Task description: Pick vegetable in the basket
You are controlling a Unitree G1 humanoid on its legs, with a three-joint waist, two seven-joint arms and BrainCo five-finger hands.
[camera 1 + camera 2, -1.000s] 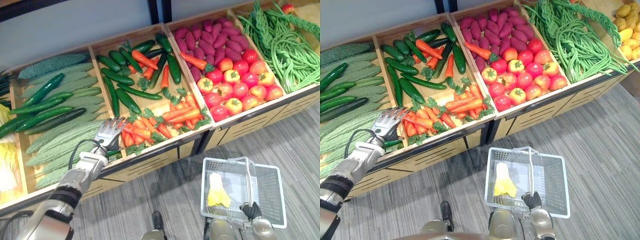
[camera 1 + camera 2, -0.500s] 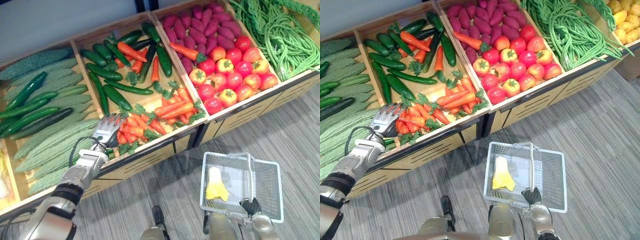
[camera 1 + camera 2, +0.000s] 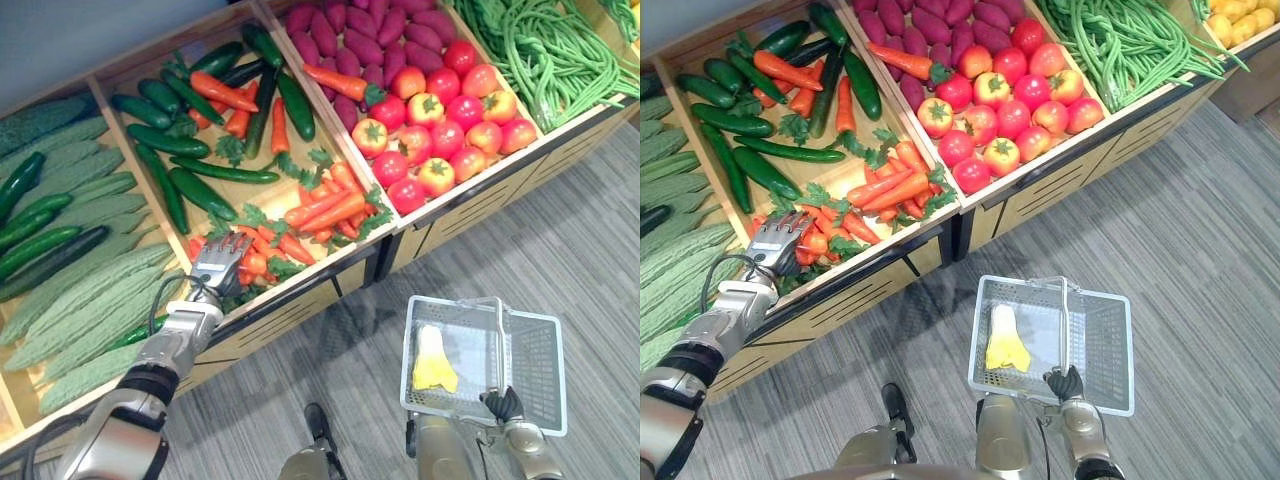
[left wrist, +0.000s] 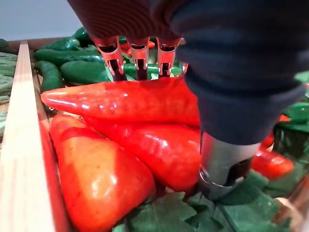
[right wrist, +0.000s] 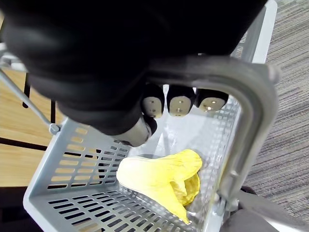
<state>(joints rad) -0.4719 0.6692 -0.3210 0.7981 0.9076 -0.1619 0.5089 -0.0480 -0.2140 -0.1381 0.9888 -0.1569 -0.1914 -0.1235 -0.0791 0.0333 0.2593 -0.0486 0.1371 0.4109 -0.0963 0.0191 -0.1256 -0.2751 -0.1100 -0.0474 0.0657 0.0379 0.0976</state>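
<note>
Left hand, fingers released atop a tapered orange carrot, should curl underneath; right hand grasps the handle of a white mesh basket.

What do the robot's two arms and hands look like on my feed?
Both arms are silver-grey jointed segments; the left arm has a dark band further up. The left hand shows silver fingers. The right hand looks black from above; its wrist view shows a dark ribbed cover above dark fingertips with pale pads.
</note>
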